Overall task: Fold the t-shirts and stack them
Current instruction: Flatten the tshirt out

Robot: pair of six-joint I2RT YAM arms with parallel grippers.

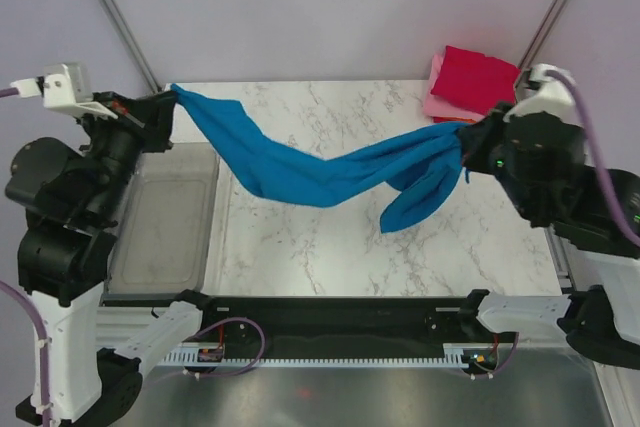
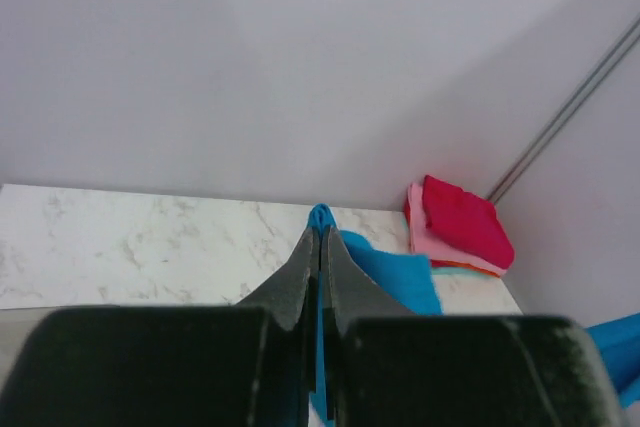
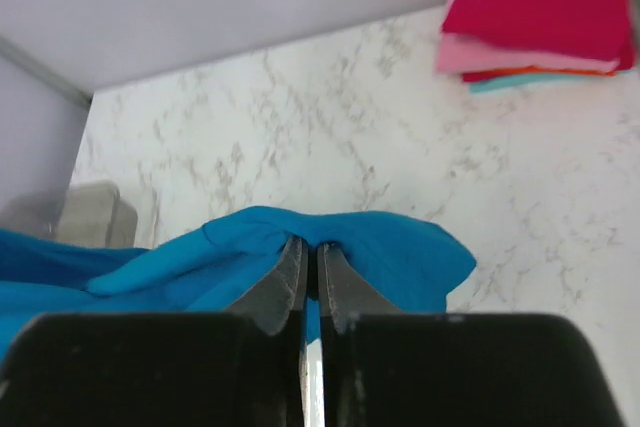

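A bright blue t-shirt hangs stretched in a sagging band above the marble table, held at both ends. My left gripper is shut on its left end, and blue cloth pokes out past the pinched fingertips. My right gripper is shut on the right end, where the cloth bunches around the tips and a flap droops below. A stack of folded t-shirts, crimson red over pink, lies at the back right corner, with a teal edge showing under it.
A clear grey plastic bin stands left of the table beside my left arm. Slanted metal frame bars rise at both back corners in front of pale walls. A black rail with cables runs along the near edge.
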